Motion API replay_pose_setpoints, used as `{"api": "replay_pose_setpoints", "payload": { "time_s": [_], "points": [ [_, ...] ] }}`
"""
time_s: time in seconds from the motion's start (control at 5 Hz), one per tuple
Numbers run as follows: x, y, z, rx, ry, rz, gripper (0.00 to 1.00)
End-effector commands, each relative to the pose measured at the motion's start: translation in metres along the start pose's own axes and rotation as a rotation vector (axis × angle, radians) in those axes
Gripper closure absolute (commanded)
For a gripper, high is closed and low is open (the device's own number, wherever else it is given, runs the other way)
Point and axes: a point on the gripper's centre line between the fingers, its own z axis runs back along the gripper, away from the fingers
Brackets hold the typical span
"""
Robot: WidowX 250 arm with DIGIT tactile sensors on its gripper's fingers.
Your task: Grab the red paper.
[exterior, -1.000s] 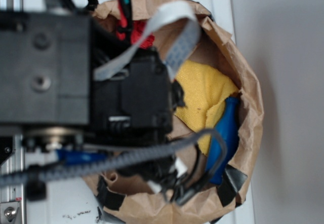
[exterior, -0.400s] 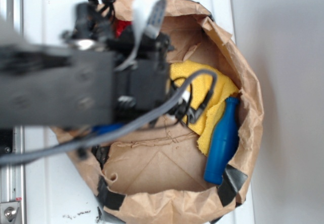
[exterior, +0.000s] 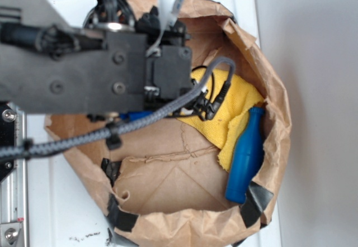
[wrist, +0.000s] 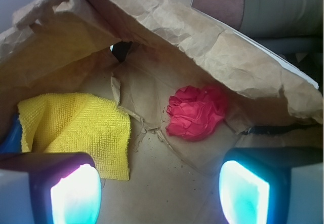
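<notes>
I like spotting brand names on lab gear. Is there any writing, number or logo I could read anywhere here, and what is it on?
None can be read.
The dark marks on the white table are too small and blurred to tell.
The paper bag, yellow cloth, blue bottle and red paper show no print.

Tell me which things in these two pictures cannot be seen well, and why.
- Red paper: hidden under the arm in the exterior view; seen only by the wrist camera.
- Blue bottle: in the wrist view only a sliver at the left edge, behind the yellow cloth.
- Gripper: fingertips cut off by the lower edge; open, holding nothing.
</notes>
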Motion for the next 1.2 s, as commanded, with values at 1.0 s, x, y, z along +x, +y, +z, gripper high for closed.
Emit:
{"api": "replay_pose_setpoints", "payload": {
  "time_s": [1.0],
  "points": [
    [0.047, 0.033, -0.032, 0.085, 0.012, 0.198, 0.0]
  ]
}}
